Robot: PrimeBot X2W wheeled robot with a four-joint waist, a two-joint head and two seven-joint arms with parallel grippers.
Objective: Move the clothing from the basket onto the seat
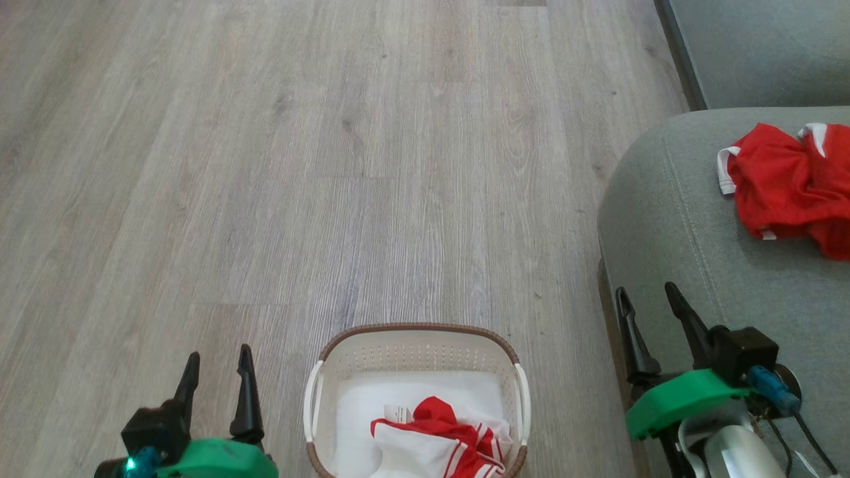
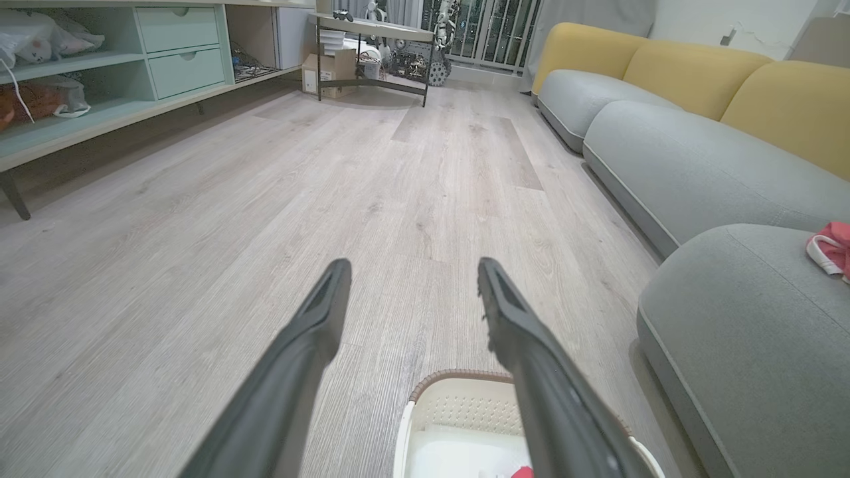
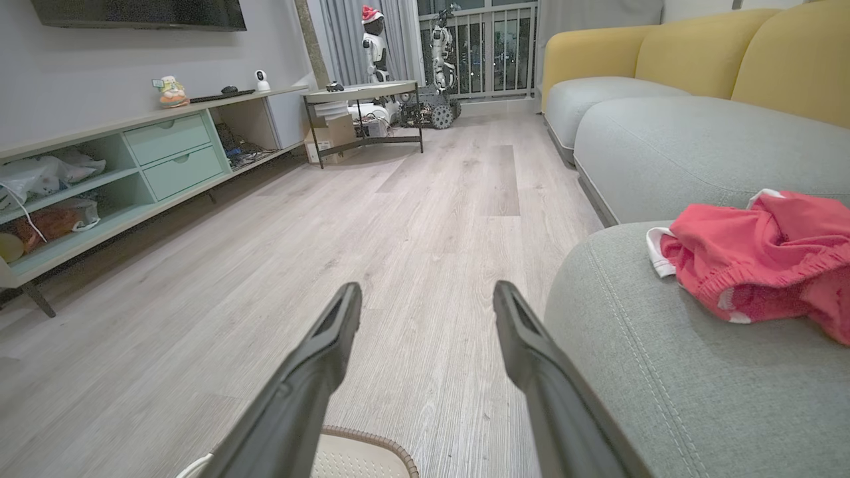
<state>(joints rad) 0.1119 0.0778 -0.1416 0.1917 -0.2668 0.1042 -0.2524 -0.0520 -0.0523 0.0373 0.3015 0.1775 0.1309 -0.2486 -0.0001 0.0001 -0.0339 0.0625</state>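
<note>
The cream basket (image 1: 345, 362) with its brown rim stands on the floor at the bottom centre; its rim also shows in the left wrist view (image 2: 458, 376). Inside it lies a crumpled red and white garment (image 1: 441, 441) with striped trim. A second red garment (image 1: 790, 186) (image 3: 757, 259) rests on the grey-green seat (image 1: 671, 212) (image 3: 637, 372) at the right. My left gripper (image 1: 218, 364) (image 2: 410, 273) is open and empty, left of the basket. Over the seat's front edge my right gripper (image 1: 648, 299) (image 3: 426, 299) is also open and empty.
Pale wood-look floor (image 1: 372, 166) stretches ahead. A long low cabinet (image 3: 126, 166) with drawers lines the left wall, and a small table (image 3: 362, 99) stands at the far end. Yellow back cushions (image 3: 730, 53) top the long sofa on the right.
</note>
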